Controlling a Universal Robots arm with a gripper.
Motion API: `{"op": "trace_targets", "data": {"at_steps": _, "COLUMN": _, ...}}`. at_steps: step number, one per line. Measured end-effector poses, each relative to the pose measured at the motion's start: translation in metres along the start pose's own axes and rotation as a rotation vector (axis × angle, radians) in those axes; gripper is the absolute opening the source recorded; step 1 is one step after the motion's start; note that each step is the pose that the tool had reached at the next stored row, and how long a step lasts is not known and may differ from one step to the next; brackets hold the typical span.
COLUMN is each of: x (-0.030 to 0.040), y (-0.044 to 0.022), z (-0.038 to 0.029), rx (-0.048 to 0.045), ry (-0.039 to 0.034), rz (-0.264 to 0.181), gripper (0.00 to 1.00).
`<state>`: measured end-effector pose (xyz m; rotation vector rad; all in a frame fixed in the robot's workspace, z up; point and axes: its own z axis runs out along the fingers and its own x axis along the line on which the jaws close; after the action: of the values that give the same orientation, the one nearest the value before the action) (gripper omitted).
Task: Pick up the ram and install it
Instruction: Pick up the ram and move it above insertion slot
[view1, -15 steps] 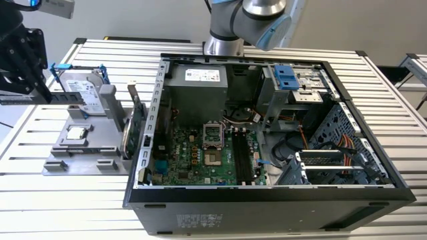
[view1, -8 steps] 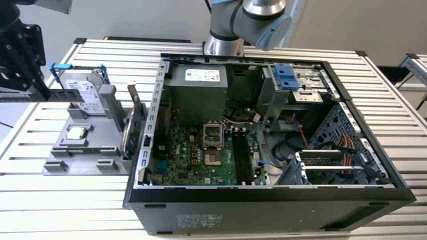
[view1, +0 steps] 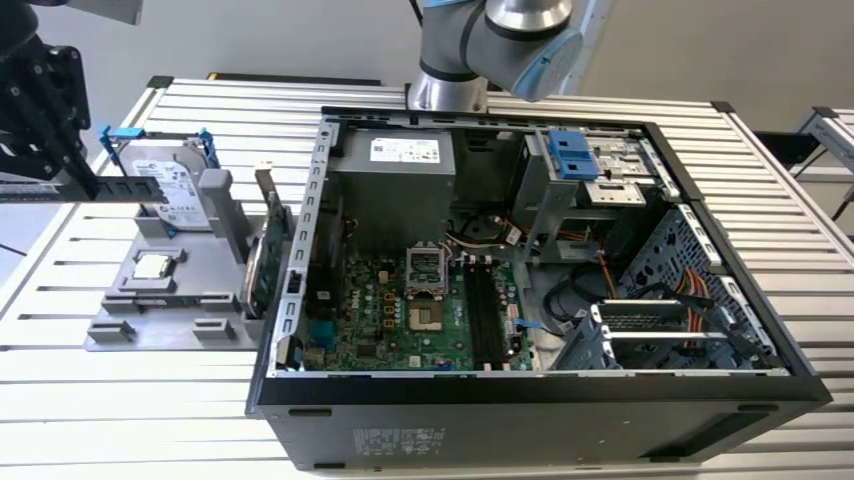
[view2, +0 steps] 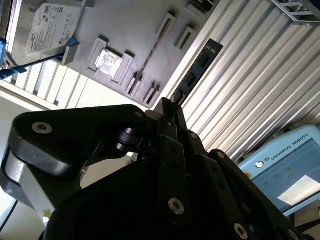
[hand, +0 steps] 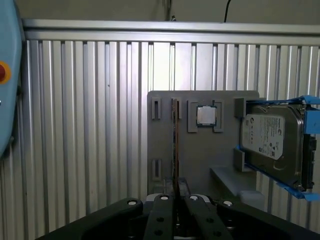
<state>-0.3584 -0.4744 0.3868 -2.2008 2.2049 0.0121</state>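
Ram (view1: 150, 188) is clamped between the 2 fingers of the pincer (hand: 176, 198), so the jaws are closed tight on it. In the exterior view it sticks out level from the black pincer toward that view's right. It's up in the air in front of the hard drive (view1: 180, 165) and well apart from the PC case (view1: 534, 420). In the first wrist view you get it edge-on, just a thin line running from the fingers out over the gray parts tray (hand: 200, 165). In the second wrist view its flat dark side with the chips shows, reaching out past the fingertips.

Rest of the scene, big stuff first:

- The slatted aluminium tabletop (view1: 134, 410) carries everything.
- The PC case lies on its side with the cover off and takes up most of the tabletop. The green motherboard (view1: 387, 320) faces up, and the robot arm (view1: 494, 40) rises behind the case.
- On the exterior view's left, just beside the case, sits the parts tray.
- The silver hard drive in its blue frame is propped up at a slant on the tray.
- The green expansion card (view1: 274, 250) stands upright along the tray side nearest the case.
- The little square CPU (hand: 205, 115) lies flat in its pocket near the hard drive.
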Motion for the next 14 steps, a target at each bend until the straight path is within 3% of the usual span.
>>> {"op": "trace_targets", "data": {"at_steps": 8, "x": 0.0, "y": 0.0, "z": -0.0001, "rx": 0.0, "ry": 0.0, "rz": 0.0, "gripper": 0.0}}
{"op": "trace_targets", "data": {"at_steps": 14, "x": 0.0, "y": -0.007, "z": 0.0, "rx": -0.0001, "ry": 0.0, "rz": 0.0, "gripper": 0.0}}
